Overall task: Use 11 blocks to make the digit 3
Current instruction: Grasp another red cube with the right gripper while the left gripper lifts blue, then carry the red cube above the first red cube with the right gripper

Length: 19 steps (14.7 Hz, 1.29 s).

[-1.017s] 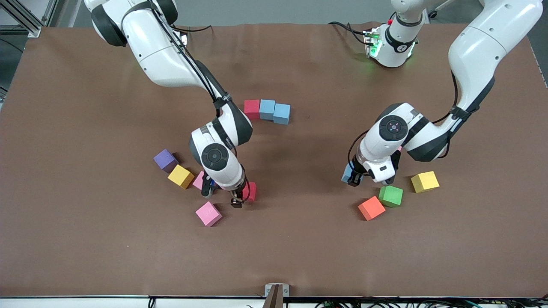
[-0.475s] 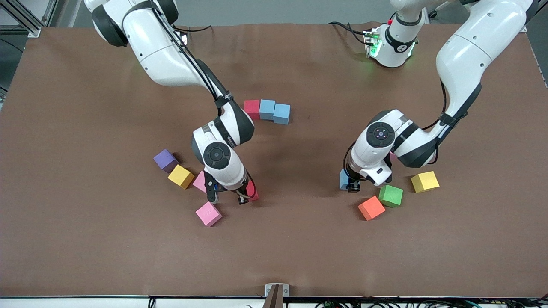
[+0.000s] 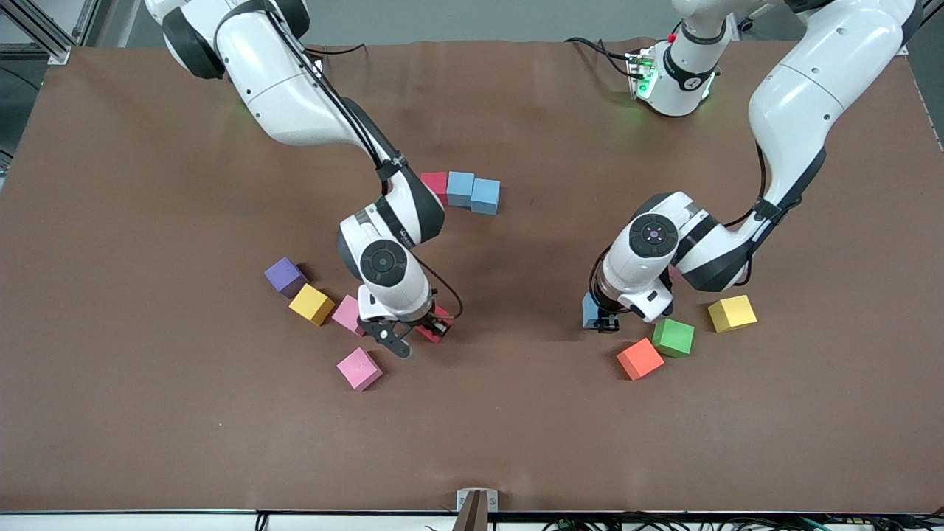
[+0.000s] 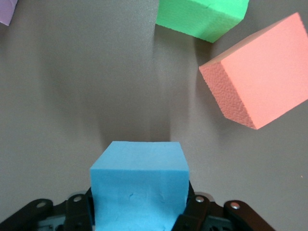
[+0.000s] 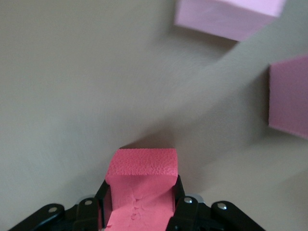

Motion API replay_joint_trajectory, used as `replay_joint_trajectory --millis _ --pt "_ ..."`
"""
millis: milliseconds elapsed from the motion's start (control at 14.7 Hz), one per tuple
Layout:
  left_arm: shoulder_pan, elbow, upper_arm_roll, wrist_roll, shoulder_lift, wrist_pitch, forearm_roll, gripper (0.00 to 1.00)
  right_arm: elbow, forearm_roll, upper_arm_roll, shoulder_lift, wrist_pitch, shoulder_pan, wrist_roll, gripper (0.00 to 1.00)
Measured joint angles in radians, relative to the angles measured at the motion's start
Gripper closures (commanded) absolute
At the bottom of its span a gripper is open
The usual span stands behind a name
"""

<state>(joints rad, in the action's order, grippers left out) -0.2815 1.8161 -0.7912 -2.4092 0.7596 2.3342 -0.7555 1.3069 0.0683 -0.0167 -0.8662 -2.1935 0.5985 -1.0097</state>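
My right gripper (image 3: 422,333) is shut on a red block (image 3: 440,325), low over the table beside two pink blocks (image 3: 346,313) (image 3: 359,368). In the right wrist view the red block (image 5: 141,178) sits between the fingers of the right gripper (image 5: 139,209). My left gripper (image 3: 601,318) is shut on a light blue block (image 3: 589,310), low over the table beside the orange block (image 3: 639,358) and the green block (image 3: 673,337). The blue block (image 4: 139,183) fills the left gripper (image 4: 139,214). A red block (image 3: 434,184) and two light blue blocks (image 3: 460,188) (image 3: 485,195) form a touching row farther from the camera.
A purple cube (image 3: 285,276) and a yellow block (image 3: 311,304) lie toward the right arm's end. Another yellow block (image 3: 731,313) lies toward the left arm's end. A lilac cube's corner (image 4: 6,9) shows in the left wrist view. Green (image 4: 202,17) and orange (image 4: 260,79) blocks also show there.
My right wrist has turned with the red block between its fingers. My left gripper has shifted a little toward the right arm's end with the blue block.
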Motion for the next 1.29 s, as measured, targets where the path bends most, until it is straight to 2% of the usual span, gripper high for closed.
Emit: replay_joint_trajectory --millis 203,407,882,1289 --pt "0.004 -0.001 0.000 0.000 0.001 0.000 0.000 0.47 0.003 -0.002 0.000 0.013 0.082 0.009 0.123 0.98" --pt "0.007 -0.002 0.000 0.000 0.002 -0.001 0.013 0.47 0.064 -0.034 0.000 0.058 0.075 0.022 0.161 0.98" --pt "0.019 -0.019 0.000 0.000 0.002 -0.053 0.050 0.47 0.453 -0.049 0.001 0.289 -0.142 0.066 0.198 0.98" --pt "0.034 -0.029 0.000 0.037 0.002 -0.060 0.050 0.47 0.644 -0.049 0.029 0.384 -0.265 0.100 0.198 0.98"
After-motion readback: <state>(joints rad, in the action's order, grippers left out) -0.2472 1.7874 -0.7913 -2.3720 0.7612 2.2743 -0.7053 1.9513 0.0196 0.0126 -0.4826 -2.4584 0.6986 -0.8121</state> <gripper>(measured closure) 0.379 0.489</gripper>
